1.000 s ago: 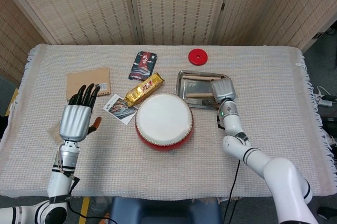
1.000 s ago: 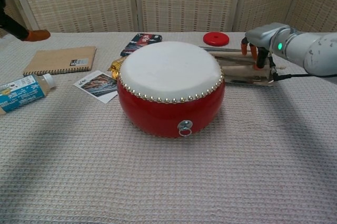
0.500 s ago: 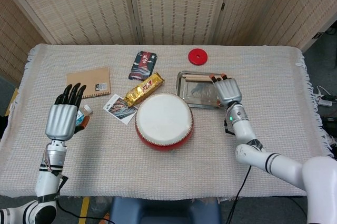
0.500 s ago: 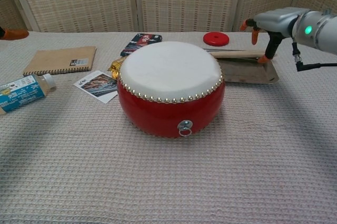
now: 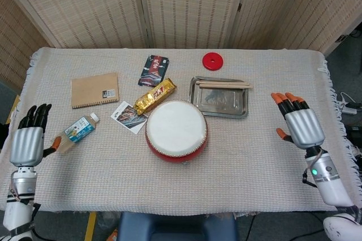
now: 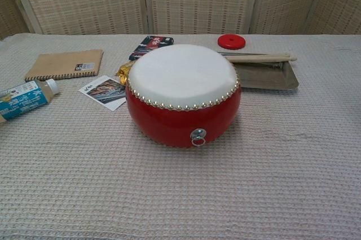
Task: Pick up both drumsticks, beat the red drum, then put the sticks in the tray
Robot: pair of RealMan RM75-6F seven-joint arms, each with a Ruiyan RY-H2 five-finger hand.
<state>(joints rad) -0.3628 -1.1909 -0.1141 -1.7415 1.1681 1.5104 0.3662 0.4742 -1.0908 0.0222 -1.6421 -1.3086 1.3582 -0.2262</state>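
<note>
The red drum [image 5: 176,129] [image 6: 183,96] with its white skin stands at the table's middle. Behind it to the right lies the metal tray [image 5: 219,103] [image 6: 271,78]. Both wooden drumsticks [image 5: 225,85] [image 6: 260,58] lie side by side across the tray's far edge. My left hand [image 5: 27,140] hovers at the table's left edge, fingers straight and apart, holding nothing. My right hand [image 5: 300,123] is at the right edge, also spread and empty. Neither hand shows in the chest view.
A brown notebook [image 5: 94,89], a bottle [image 5: 76,132], a picture card [image 5: 128,116], a gold snack bar [image 5: 155,95], a dark packet [image 5: 153,70] and a red disc [image 5: 212,60] lie around the drum on the woven cloth.
My right hand has drawn back from the tray to the right edge, leaving both sticks on the tray. My left hand has moved back to the left edge.
</note>
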